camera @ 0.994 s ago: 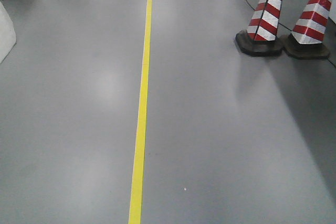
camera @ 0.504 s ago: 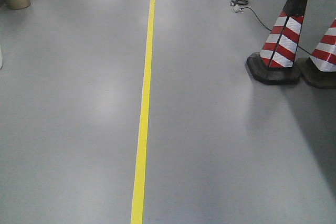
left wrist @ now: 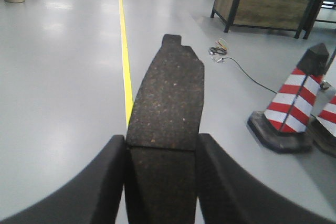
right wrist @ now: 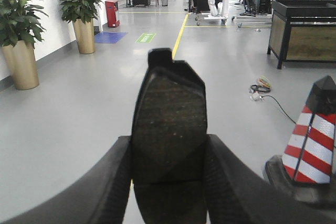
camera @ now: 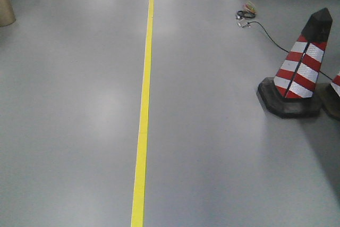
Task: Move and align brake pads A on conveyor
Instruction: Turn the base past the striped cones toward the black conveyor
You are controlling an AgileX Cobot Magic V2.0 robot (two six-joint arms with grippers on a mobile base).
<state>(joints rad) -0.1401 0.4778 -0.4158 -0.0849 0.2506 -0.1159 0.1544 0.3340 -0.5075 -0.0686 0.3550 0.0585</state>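
Note:
Each wrist view shows one brake pad held lengthwise and pointing forward over the grey floor. My left gripper [left wrist: 161, 148] is shut on a brake pad [left wrist: 168, 90], whose speckled dark friction face is up with a groove at the fingertips. My right gripper [right wrist: 168, 150] is shut on another brake pad [right wrist: 169, 116], gripped across its width, with a notched tip at the far end. The conveyor is out of view in every frame. Neither gripper appears in the front view.
A yellow floor line [camera: 143, 104] runs straight ahead. A red-and-white cone [camera: 297, 75] stands right of it, a second cone [camera: 334, 97] at the frame edge, with a cable [camera: 265, 27] behind. Potted plants [right wrist: 21, 40] line the left wall, and a dark wooden bench [left wrist: 262, 3] stands far right.
The floor view has shifted: the cones moved right and down in the frame, and one is now mostly out of frame. A bench leg has come into sight.

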